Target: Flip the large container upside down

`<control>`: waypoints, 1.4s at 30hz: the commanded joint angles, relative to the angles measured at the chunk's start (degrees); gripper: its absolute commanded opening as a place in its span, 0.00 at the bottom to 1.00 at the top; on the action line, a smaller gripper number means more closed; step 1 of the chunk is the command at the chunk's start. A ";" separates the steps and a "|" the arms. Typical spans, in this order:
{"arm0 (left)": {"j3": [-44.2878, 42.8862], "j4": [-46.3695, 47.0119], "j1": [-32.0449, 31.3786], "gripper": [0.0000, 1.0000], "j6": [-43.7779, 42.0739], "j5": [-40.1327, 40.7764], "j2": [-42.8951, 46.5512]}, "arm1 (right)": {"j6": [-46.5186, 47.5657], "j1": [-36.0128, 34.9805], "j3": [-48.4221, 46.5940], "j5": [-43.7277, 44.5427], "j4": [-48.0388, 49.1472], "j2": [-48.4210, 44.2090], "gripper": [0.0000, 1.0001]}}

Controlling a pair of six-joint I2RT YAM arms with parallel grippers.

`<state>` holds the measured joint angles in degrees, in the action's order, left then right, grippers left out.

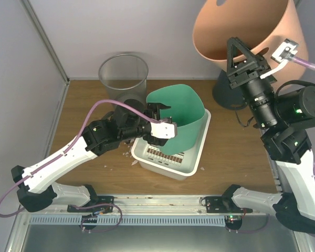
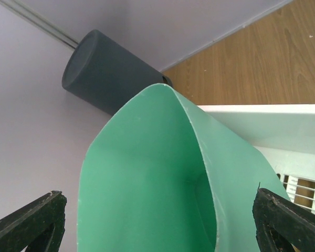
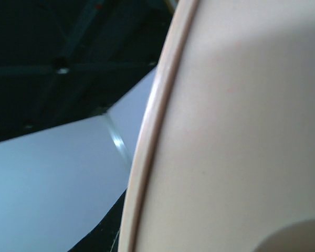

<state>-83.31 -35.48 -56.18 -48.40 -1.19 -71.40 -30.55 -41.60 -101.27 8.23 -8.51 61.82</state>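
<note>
Half done, I'd guess: my right gripper [image 1: 237, 50] clamps the bucket [image 1: 252, 23] by its rim, airborne at 1 o'clock, tilted, not set down inverted yet. Left gripper [image 1: 160, 116] gapes empty around the bin [image 1: 181, 113].

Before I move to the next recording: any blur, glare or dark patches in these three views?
Top view: evenly lit and sharp, no glare. Left wrist view: the green bin is sharp, softly shaded inside. Right wrist view: the peach bucket sits too close, so its wall is blurred; upper left is dark.
</note>
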 commanded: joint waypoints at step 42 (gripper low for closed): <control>-10.98 1.57 2.28 0.94 -6.43 3.57 -4.80 | 2.26 20.42 25.43 39.67 -46.52 10.69 0.01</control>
<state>-92.92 -35.42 -55.27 -54.70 3.60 -76.05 -27.18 -24.91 -78.32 48.18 -52.05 72.82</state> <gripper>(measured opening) 0.940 0.199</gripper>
